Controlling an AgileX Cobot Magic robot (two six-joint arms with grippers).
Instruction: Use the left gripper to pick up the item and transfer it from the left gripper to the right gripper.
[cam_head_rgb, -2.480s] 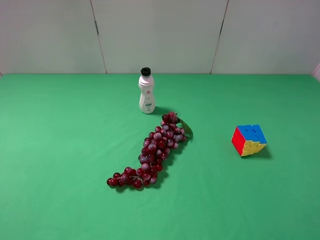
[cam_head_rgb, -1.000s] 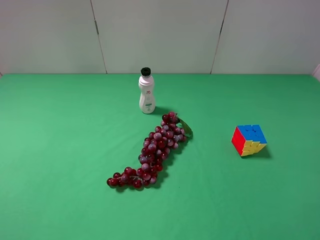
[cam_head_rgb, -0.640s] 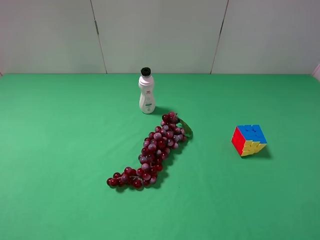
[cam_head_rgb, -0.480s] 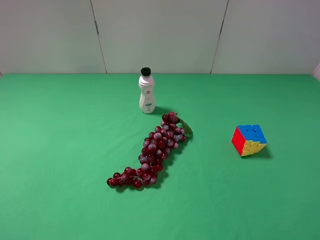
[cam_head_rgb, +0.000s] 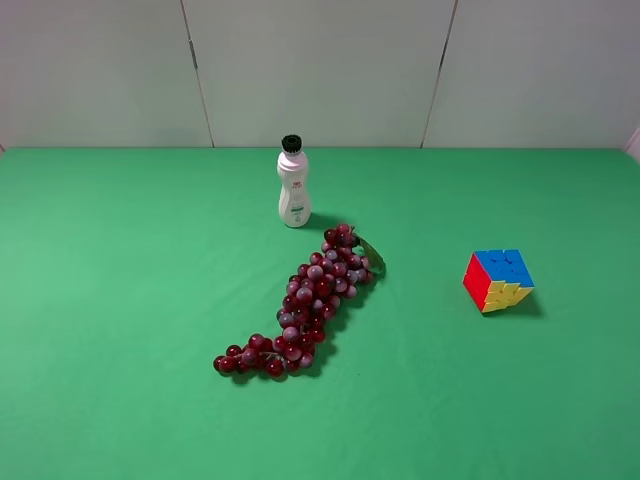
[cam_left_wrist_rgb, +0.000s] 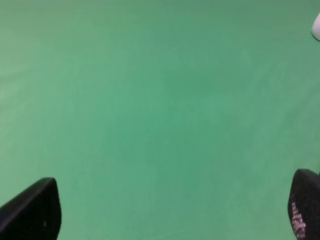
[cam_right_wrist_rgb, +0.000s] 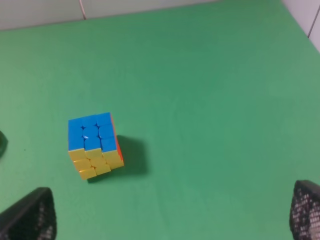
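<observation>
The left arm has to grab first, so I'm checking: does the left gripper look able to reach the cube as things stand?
Probably, but not directly: the puzzle cube sits far right, beyond the grape bunch. The open left gripper sees mostly bare green cloth.

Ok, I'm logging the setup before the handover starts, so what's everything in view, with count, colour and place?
puzzle cube: one; blue top, red and yellow sides; on the cloth at the right, apart from everything else.
bottle: one; white with a black cap; upright, centre rear.
grape bunch: one; dark red with a green leaf; lying in the middle, running from just in front of the bottle toward front left.
table cloth: one; green; covers the whole surface.
wall panels: pale grey; behind the table.
left claw: one; black; open over bare cloth, only fingertips showing.
right claw: one; black; open, cube on the cloth ahead of it, not touching.
</observation>
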